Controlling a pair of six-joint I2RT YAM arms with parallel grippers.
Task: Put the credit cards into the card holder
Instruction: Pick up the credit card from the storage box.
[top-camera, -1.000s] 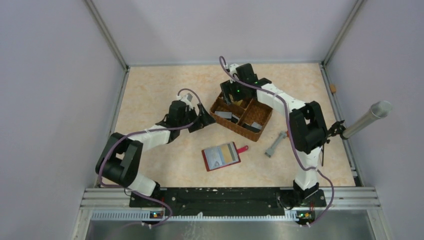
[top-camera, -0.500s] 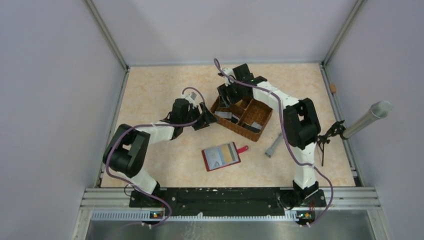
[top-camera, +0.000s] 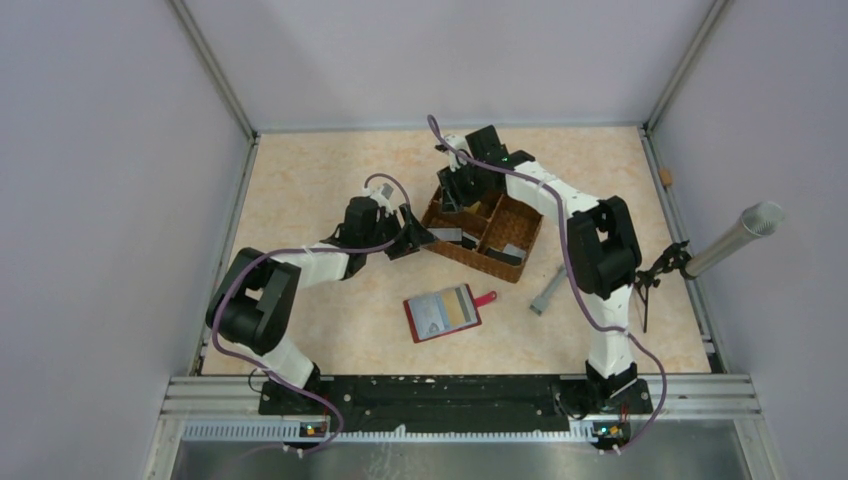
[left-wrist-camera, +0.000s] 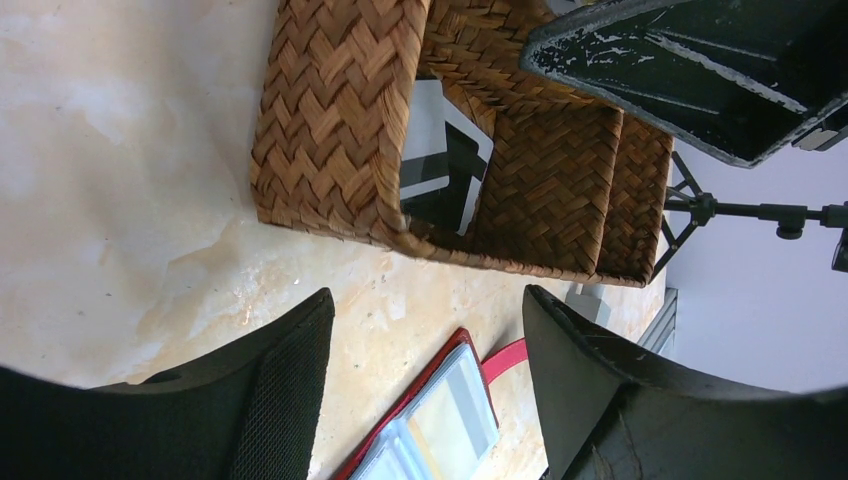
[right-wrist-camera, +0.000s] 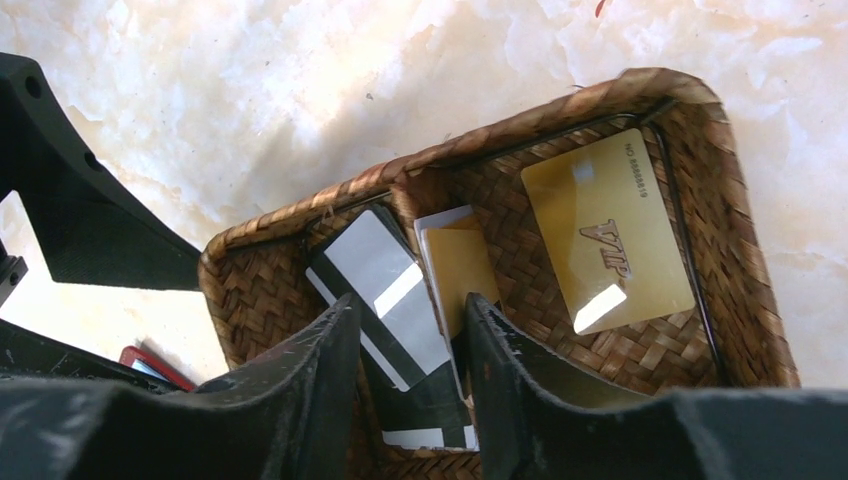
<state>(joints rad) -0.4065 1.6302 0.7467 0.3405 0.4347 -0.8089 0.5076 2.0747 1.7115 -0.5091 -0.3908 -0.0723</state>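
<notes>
a pale marbled table (top-camera: 320, 200) sits inside plain grey walls. on it, well apart from the near edge, is a brown woven basket (top-camera: 524, 250) with dividers.

from the right wrist view, the basket (right-wrist-camera: 480, 140) holds the credit cards (right-wrist-camera: 385, 290) in separate sections:
- a gold card (right-wrist-camera: 605, 230) marked "vip" lies flat at the right side.
- a tan card (right-wrist-camera: 460, 265) rests on a white one in the middle.
- past a woven divider, a grey card with a pale stripe lies slanted on darker cards.

the right gripper (right-wrist-camera: 412, 315) hangs low over these last two piles. its jaws are drawn in to a narrow gap and the cards lie below it. i cannot tell whether the pads touch a card.

the left gripper (left-wrist-camera: 425, 335) is beside the basket's left corner. its jaws are wide apart with the table and part of the card holder seen below between them. that wrist view looks into one section of the basket (left-wrist-camera: 330, 130), where dark and white cards (left-wrist-camera: 440, 160) lean together.

the card holder (top-camera: 443, 312) lies opened flat on the table, nearer the arm bases than the basket and apart from both grippers. its clear pockets show a pale grey panel and a tan one, and its red tab points right.

a grey metal tool (top-camera: 549, 290) lies to the right of the card holder.
</notes>
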